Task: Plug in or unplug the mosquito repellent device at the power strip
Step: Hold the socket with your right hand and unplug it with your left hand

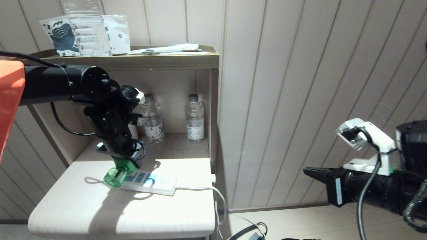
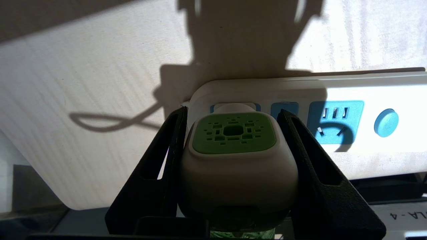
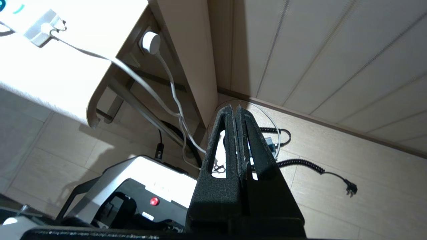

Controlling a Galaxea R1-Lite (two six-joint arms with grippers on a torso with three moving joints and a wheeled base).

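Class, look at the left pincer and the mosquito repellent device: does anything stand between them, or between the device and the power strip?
Nothing visible does. The left pincer is shut on the mosquito repellent device, one finger against each side of its white head. The device sits at the end socket of the power strip, with no object between. How deep the prongs sit is hidden.

The head view looks down from above at the pale wooden bedside shelf (image 1: 100, 206). The left wrist view sits very close over the long white power strip (image 2: 367, 90), shared with the head view (image 1: 160, 186). The right wrist view faces the floor beside the shelf's right edge.
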